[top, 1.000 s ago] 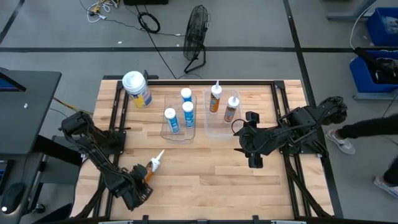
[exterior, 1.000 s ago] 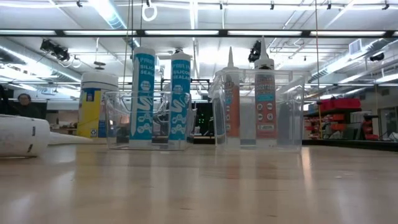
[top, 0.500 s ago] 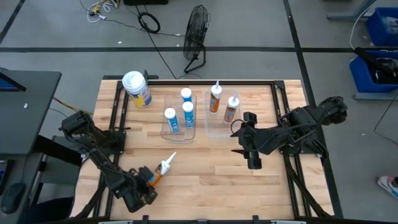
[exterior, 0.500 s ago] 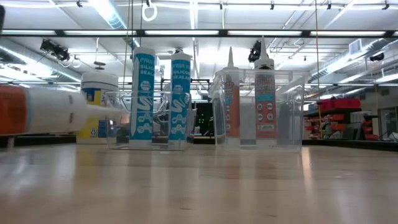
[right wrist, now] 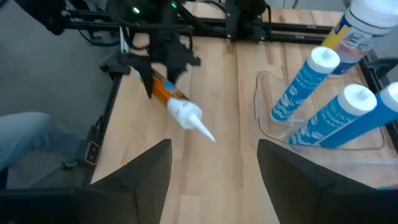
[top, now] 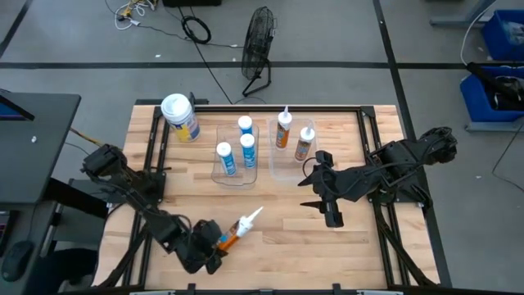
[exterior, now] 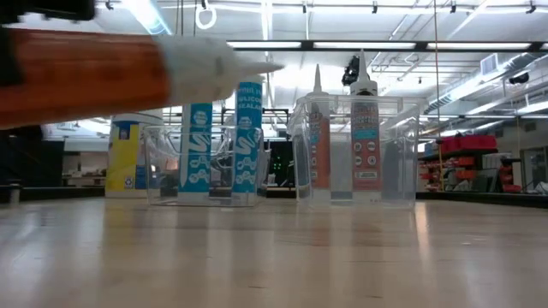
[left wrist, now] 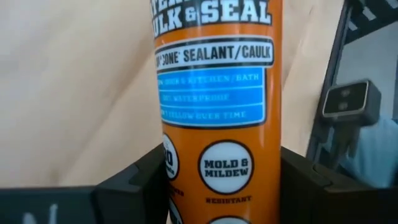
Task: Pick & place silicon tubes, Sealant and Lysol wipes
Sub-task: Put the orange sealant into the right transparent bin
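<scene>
Since 1 s ago, left gripper has carried the orange sealant tube off the table's front-left toward front centre; right arm barely shifted.

Far left, back of table: Lysol wipes canister, white domed lid, yellow-and-blue label, standing upright, partly hidden in low view behind the blurred tube.

Front centre-left: left gripper pinches the sealant tube by its base, white nozzle pointing toward the bins. Wrist view reads "SEALANT/CAULK", "MOLD & MILDEW RESISTANT"; top of brand name cut off, small blue-panel text hard to read.

Centre-back: clear bin w/ three white-and-blue silicone tubes upright; low view reads "SILICONE SEALANT" in part.

Next bin to the right: two orange-and-white tubes, nozzles up; labels too small to read.

Right: right gripper hovers beside that bin, fingers spread, holding nothing.
</scene>
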### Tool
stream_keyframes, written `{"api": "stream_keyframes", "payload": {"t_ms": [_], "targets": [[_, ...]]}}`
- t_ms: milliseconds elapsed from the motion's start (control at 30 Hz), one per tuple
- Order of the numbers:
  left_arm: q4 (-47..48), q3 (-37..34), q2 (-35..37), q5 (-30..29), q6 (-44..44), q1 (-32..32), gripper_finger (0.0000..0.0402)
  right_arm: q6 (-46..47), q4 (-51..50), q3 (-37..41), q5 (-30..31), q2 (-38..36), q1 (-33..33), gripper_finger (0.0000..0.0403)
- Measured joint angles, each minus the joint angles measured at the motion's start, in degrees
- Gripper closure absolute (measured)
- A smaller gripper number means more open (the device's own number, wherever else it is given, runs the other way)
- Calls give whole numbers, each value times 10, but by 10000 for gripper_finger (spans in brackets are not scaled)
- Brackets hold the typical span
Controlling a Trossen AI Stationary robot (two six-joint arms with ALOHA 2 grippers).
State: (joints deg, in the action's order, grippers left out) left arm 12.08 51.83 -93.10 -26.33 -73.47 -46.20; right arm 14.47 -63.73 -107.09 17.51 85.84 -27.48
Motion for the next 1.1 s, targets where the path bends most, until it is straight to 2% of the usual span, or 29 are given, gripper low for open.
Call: {"api": "stream_keyframes", "payload": {"t_ms": [167, 433, 667, 800, 1100], "targets": [[-46, 0, 0, 4, 107, 51, 186, -6, 2, 0, -9, 0, 9, 160], [-150, 0, 0, 16, 240, 102, 184, 41, -56, 0, -73, 0, 17, 160], [-241, 0, 2, 36, 345, 148, 183, 76, -78, 0, -75, 0, 42, 160], [-264, 0, 2, 60, 378, 168, 183, 66, -77, 0, -79, 0, 78, 160], [-321, 0, 2, 86, 430, 193, 184, 24, -56, -1, -142, 17, 135, 160]]}}
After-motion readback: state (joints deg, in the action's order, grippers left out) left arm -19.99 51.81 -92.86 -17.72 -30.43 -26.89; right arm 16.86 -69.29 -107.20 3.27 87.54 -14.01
